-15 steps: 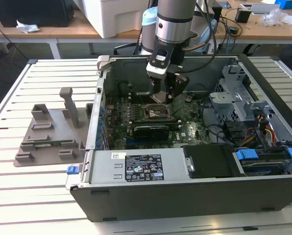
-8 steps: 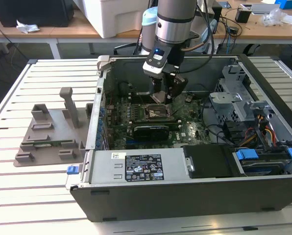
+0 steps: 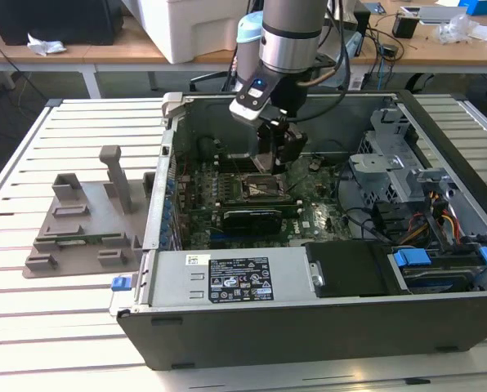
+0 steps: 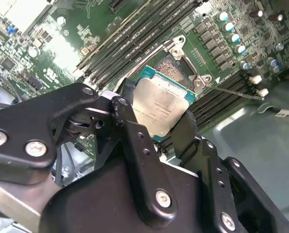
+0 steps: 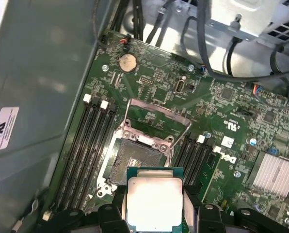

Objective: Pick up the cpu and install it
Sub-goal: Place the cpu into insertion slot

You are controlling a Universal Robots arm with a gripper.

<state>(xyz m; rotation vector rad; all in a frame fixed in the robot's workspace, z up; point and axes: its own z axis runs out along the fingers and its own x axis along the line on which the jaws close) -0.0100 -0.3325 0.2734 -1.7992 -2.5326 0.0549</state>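
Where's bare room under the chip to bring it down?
The open socket is bare, bordered by memory slots on both sides and its opened frame. The hand grips the cpu near it. Cables crowd the case at the exterior view's right.

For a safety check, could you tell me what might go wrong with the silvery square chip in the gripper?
The silvery square cpu, held by its edges in the gripper, looks turned relative to the open dark socket; it could seat skewed and damage contacts. The open metal frame nearby might be struck.
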